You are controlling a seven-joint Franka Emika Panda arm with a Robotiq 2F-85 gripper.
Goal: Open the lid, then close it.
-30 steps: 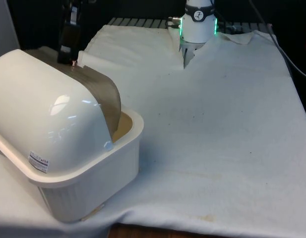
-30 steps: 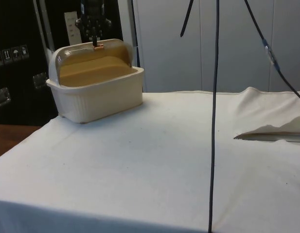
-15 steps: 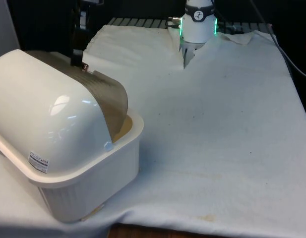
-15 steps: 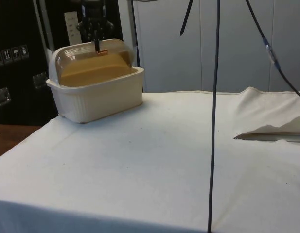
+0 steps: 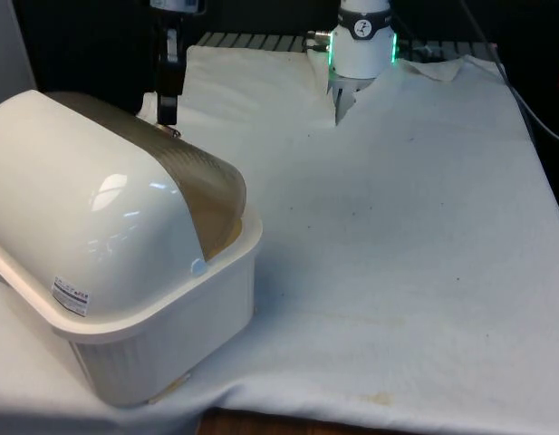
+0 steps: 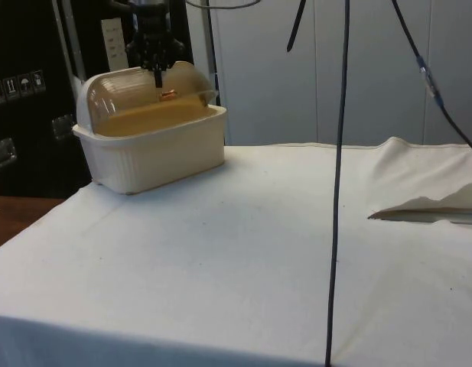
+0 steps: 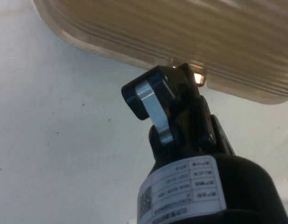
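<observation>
Since the earlier frames the lid has rolled further forward and down over the bread box, and the gripper has travelled with it towards the front view's right. The opening is now nearly covered; a narrow gap appears to remain above the front rim.

Bread box position: on the white cloth at roughly 8 o'clock in the front view, with its back turned to that camera; at 10 o'clock in the side view.

Tool state: the fingers are closed together against the small copper-coloured knob at the lid's leading edge. In the wrist view the fingers sit against the ribbed lid edge with the knob outside them.

Handling assessment: the lid looks like thin, translucent, rigid plastic, light and smooth, likely pivoting on side hinges. The knob is the only sound hold, being small and probably slippery.

Relative position: the knob lies directly under the gripper, at 6 o'clock from it.
</observation>
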